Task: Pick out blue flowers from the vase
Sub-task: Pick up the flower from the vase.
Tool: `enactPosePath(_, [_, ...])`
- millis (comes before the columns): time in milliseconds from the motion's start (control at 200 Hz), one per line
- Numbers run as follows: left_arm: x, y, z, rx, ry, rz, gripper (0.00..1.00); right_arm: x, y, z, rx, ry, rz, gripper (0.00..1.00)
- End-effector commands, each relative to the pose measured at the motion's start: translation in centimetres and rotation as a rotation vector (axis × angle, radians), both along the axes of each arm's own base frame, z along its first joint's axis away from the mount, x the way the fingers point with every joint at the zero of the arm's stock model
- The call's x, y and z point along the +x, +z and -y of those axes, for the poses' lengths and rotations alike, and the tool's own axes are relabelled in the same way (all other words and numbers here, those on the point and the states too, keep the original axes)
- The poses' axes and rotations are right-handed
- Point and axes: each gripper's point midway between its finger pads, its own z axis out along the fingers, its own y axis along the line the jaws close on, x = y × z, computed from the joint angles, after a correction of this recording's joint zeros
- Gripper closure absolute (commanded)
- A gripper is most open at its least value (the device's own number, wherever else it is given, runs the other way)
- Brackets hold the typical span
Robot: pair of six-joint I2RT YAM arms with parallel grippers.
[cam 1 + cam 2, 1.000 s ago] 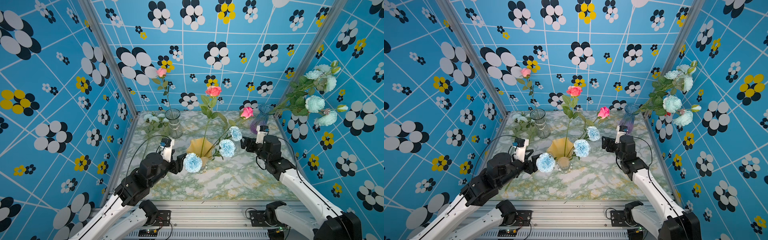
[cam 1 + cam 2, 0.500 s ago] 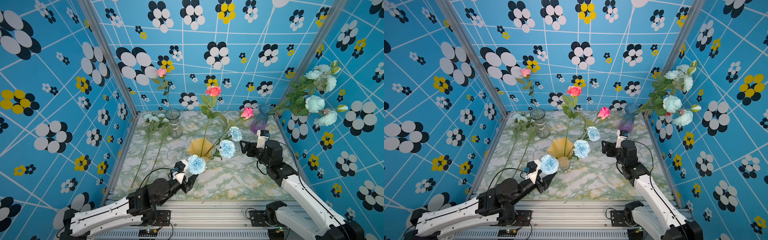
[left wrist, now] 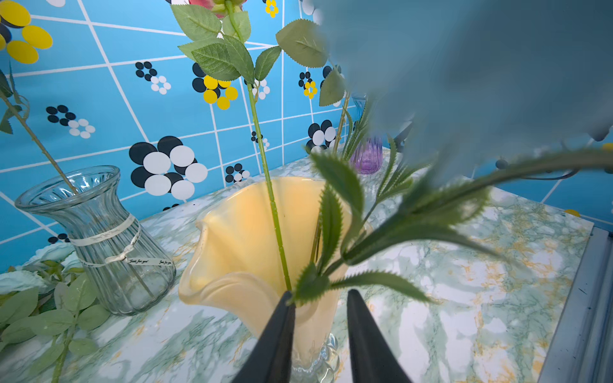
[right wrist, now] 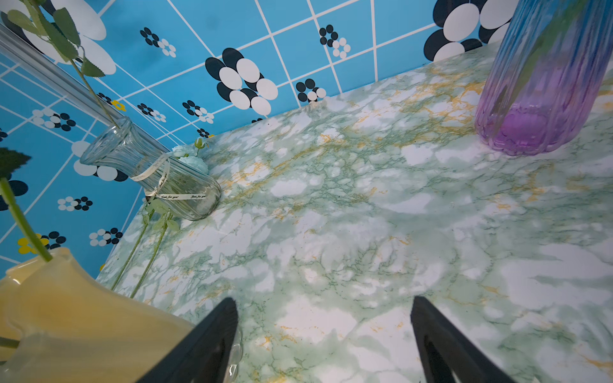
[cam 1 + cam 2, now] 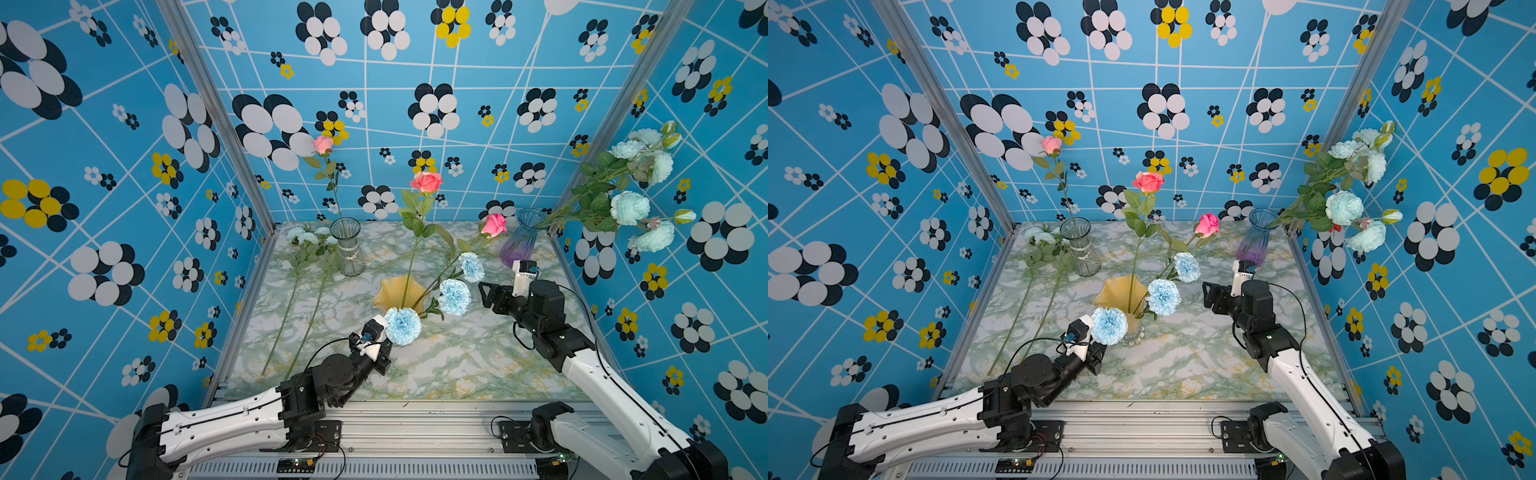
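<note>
My left jaws stand narrowly apart at the yellow vase (image 3: 232, 232). A leafy stem sits just off 1 fingertip (image 3: 287, 308), and nothing is clamped. 3 blue carnations (image 5: 454, 296) lean from that vase on the counter (image 5: 457, 365), the nearest bloom just above those jaws. My right jaws gape wide and empty near the carnations.

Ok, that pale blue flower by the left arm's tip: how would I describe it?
Start at the wavy-rimmed yellow glass vase in the middle of the green marble-patterned table. Of the three ruffled pale blue carnations leaning from it, the front carnation hangs over the near rim, beside the left gripper; the other two lean rightward.
</note>
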Motion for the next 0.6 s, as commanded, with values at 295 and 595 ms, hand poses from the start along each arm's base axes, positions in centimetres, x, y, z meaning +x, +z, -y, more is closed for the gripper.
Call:
enactPosePath(295, [3.2, 1.6, -0.4, -0.006, 0.018, -0.041, 0.77, 0.0, 1.4, -0.5, 0.013, 0.019, 0.025, 0.15])
enactPosePath(595, [2.1, 0.6, -1.8, 0.032, 0.037, -0.082, 0.53, 0.0, 1.4, -0.5, 0.013, 0.019, 0.021, 0.15])
